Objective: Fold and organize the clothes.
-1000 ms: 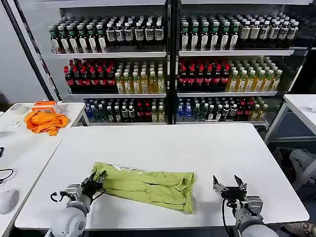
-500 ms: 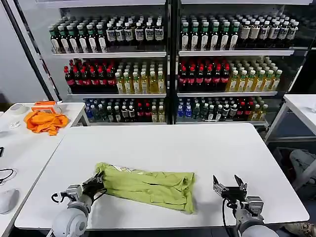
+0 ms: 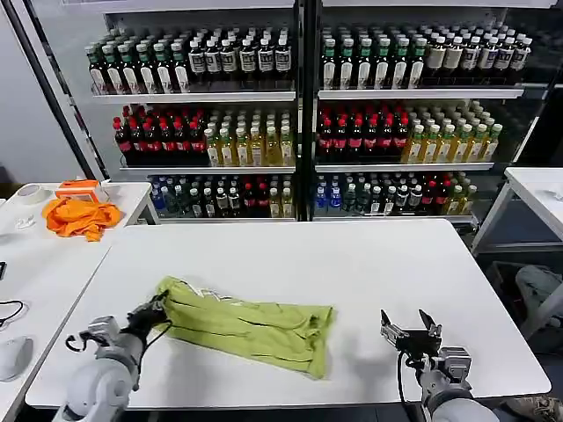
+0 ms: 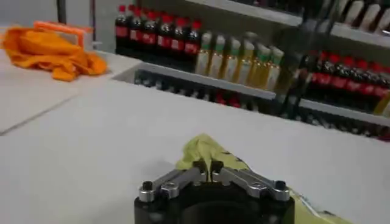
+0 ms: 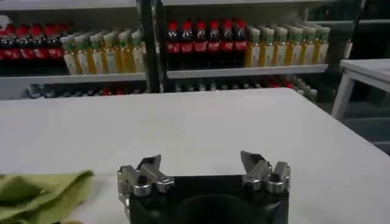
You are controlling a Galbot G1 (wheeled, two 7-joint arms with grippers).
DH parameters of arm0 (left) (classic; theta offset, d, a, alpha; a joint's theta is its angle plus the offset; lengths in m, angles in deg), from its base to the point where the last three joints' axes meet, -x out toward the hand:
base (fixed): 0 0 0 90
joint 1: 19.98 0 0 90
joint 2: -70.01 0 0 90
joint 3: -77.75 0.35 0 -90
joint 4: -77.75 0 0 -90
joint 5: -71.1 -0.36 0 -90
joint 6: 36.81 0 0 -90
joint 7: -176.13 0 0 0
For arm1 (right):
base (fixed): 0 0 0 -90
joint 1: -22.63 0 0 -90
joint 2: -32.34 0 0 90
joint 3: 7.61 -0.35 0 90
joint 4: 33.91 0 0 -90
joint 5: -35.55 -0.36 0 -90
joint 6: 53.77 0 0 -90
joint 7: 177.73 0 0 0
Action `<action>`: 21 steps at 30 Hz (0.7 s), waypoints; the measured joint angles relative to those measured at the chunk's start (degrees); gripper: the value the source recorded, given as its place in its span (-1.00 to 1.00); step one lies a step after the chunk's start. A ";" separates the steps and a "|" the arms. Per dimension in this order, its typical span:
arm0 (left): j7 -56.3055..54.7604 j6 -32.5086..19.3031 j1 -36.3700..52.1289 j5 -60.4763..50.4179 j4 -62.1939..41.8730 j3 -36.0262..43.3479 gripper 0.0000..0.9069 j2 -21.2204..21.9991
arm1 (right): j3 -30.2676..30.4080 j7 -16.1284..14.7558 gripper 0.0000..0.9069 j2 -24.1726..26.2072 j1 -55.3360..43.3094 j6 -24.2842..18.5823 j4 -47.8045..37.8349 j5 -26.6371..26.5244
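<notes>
T-shirt (image 3: 246, 324) lower centre on worktop (image 3: 352, 264), bunched | left gripper (image 3: 151, 312) jaws clamped on its left edge | right gripper (image 3: 408, 331) lower right, jaws apart | thin, limp, light: you grab hem corners.

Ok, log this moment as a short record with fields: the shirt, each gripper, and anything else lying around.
shirt: lime T-shirt, loosely folded into a long bundle, lying on the white table near its front edge
left gripper: jaws shut on the T-shirt's left end
right gripper: jaws open, holding nothing, apart from the shirt to its left
side table: orange cloth in a heap
background: shelves of bottles
</notes>
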 measured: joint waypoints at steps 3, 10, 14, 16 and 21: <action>-0.20 0.43 -0.30 2.25 0.23 -2.82 -0.96 -1.30 | 0.18 -0.01 1.00 -0.01 -0.29 0.00 -0.12 -0.02; -0.70 2.10 -1.60 10.59 4.42 -7.19 -0.96 -2.43 | 0.58 -0.01 1.00 0.14 -0.63 0.05 -0.33 -0.01; -0.84 2.83 -2.41 15.92 9.03 -6.90 -0.96 -1.50 | 0.37 -0.03 1.00 0.44 -0.35 0.05 -0.40 -0.01; -1.06 2.89 -2.45 17.78 11.21 -5.95 -0.96 -0.73 | 0.24 -0.11 1.00 0.56 -0.14 0.02 -0.41 -0.01; -1.54 2.90 -2.35 21.01 15.14 -1.89 -0.96 1.40 | -0.12 -0.21 1.00 0.75 0.23 -0.12 -0.47 -0.02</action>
